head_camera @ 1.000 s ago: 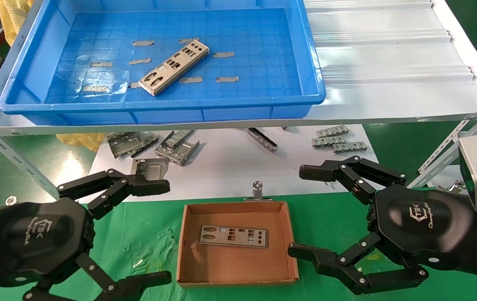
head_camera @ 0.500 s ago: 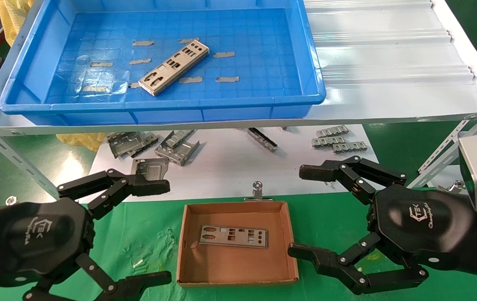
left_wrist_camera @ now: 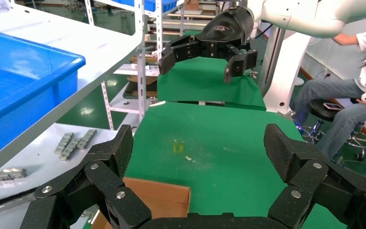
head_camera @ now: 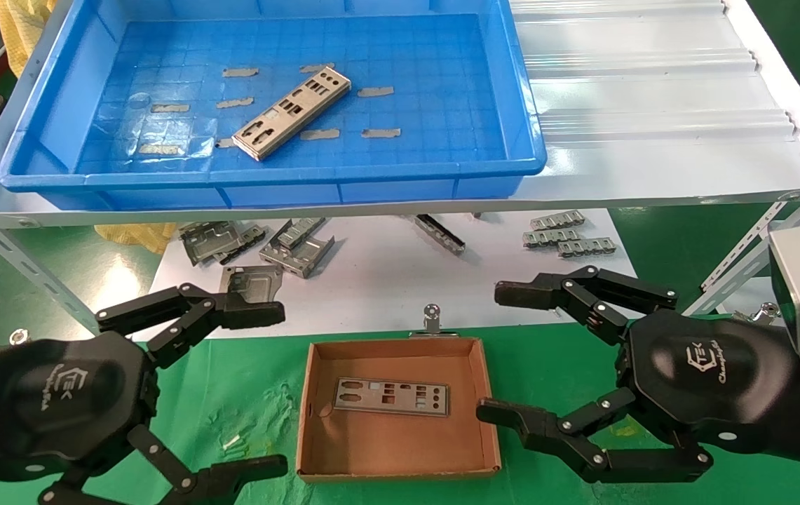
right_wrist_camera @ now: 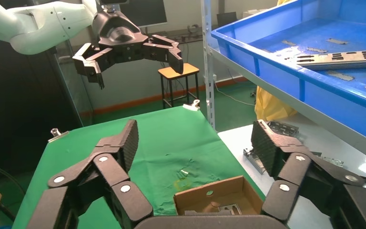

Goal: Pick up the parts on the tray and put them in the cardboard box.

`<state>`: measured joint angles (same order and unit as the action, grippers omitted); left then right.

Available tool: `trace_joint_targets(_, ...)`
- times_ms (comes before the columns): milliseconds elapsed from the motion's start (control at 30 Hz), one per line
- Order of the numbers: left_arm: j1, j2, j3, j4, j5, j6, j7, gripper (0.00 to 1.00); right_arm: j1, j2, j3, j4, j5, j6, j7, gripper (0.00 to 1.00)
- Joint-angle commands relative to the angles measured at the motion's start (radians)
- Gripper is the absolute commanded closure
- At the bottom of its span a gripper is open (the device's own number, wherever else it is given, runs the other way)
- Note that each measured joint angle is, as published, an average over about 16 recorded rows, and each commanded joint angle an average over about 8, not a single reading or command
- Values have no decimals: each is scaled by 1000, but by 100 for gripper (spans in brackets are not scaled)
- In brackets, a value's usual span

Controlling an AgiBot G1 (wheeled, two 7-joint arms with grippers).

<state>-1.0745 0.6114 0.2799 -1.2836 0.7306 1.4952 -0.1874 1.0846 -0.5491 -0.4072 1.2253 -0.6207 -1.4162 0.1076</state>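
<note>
Head view: right gripper, fingers wide, stays beside the cardboard box; left gripper stays spread.

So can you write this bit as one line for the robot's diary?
silver punched metal plate: in blue plastic tray | second plate: in brown cardboard box | left pincer: open | right pincer: open, beside box

Both grippers' fingers spread wide

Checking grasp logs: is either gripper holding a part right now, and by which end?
Nothing is held. The left gripper and right gripper are both open and empty beside the cardboard box; one part lies inside it, another in the tray.
</note>
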Motion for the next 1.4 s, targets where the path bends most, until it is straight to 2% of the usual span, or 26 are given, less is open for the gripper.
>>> trace_joint_targets(33,0,0,0,0,0,0,0,0,0,0,0,0,0,0,0,100)
trace_joint_targets(900,-21,4,0,3,16,-10,6,0,0,0,0,0,0,0,0,100)
trace_joint_targets(1000,-75,24,9,25,57,-29,12,0,0,0,0,0,0,0,0,100)
trace_joint_targets(1133,-201,82,43,112,155,-58,23,0,0,0,0,0,0,0,0,100)
trace_joint_targets(1400,-502,247,137,457,354,-75,76,0,0,0,0,0,0,0,0,100)
